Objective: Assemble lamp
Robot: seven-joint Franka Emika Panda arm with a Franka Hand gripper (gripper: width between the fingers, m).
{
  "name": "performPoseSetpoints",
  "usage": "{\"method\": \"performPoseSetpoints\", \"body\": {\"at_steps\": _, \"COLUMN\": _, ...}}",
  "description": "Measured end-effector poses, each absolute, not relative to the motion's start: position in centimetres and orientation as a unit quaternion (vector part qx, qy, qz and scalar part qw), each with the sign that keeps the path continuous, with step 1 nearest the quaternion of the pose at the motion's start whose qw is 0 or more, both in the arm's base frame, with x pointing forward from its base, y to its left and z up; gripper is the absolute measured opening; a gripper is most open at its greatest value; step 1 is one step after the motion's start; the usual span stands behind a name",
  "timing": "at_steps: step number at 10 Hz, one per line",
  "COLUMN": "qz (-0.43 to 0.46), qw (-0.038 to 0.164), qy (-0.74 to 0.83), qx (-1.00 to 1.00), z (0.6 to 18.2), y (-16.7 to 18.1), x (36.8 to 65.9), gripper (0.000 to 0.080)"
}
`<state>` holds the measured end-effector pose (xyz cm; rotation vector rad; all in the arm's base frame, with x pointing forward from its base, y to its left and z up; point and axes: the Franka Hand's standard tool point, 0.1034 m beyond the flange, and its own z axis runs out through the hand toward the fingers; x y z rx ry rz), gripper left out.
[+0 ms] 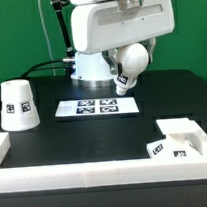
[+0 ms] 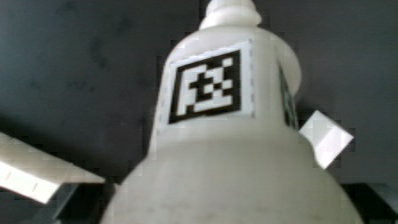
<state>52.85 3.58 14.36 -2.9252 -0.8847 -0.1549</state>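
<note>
the gripper [image 1: 122, 70] is clamped on the bulb [image 1: 133, 59], holding it tilted in the air, and in the wrist view the bulb [image 2: 222, 130] with its tag fills the frame. the marker board [image 1: 97, 107] lies on the table just below the gripper. the shade [image 1: 16, 105] stands well off toward the exterior view's left, and the base [image 1: 179, 141] lies lower toward the exterior view's right.
</note>
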Motion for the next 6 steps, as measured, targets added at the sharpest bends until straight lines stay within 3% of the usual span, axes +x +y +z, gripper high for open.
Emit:
{"method": "performPoseSetpoints", "body": {"at_steps": 3, "qz": -0.129, "qw": 0.027, "qy": -0.286, "qx": -0.949, "z": 13.7, "y": 1.8, "x": 53.4, "gripper": 0.0576}}
{"method": "performPoseSetpoints", "body": {"at_steps": 5, "qz": -0.175, "qw": 0.012, "qy": -0.286, "qx": -0.942, "z": 14.2, "y": 0.7, "x": 54.7, "gripper": 0.0576}}
{"method": "performPoseSetpoints", "body": {"at_steps": 6, "qz": -0.178, "qw": 0.017, "qy": -0.280, "qx": -0.943, "z": 14.5, "y": 0.9, "x": 55.3, "gripper": 0.0576}}
